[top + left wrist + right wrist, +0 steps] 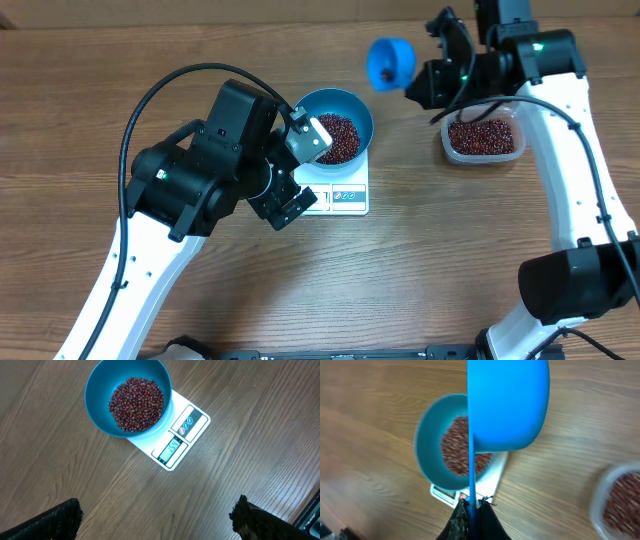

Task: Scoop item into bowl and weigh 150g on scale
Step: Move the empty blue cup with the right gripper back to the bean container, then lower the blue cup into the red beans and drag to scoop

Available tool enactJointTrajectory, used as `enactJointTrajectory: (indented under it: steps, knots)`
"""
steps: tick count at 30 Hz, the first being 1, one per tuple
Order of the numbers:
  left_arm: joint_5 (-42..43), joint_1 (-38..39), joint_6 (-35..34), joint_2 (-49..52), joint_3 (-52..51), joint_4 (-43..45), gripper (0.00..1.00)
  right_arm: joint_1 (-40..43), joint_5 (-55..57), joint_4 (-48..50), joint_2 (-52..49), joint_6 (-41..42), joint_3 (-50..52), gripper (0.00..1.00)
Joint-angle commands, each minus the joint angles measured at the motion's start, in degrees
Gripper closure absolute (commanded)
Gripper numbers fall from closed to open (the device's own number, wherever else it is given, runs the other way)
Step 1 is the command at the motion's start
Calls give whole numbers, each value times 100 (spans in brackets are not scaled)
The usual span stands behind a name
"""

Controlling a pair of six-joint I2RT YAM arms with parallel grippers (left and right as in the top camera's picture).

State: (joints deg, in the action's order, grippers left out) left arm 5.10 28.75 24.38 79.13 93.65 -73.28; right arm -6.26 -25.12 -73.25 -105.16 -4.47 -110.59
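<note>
The blue bowl [340, 117] [100, 390] [427, 440] stands on the white scale [345, 193] [187, 430], with a heap of dark red-brown beans [338, 137] [136, 404] [455, 445] inside it. The scale's display is lit. My left gripper [300, 175] [157, 520] hovers open above the left edge of the scale, nothing between its fingers. My right gripper [420, 82] [472, 505] is shut on the handle of a small blue scoop [390, 62] [507, 405], held in the air to the right of the bowl, above the table.
A clear plastic tub [484, 138] [617, 500] holding more beans sits at the right, under the right arm. The left arm's black cable loops over the table's left half.
</note>
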Motion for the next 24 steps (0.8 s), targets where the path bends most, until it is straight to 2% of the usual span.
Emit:
enactJointTrajectory:
  steps: [1,16,24]
  knots:
    - [-20,-24,0,-39,111,2,1,221,258,-79,173,-2,-125,96]
    - [-20,-24,0,-39,114,2,0,1134,1329,-868,173,-50,-125,96]
    - [-20,-24,0,-39,114,2,1,1266,1613,-1325,173,-243,-125,96]
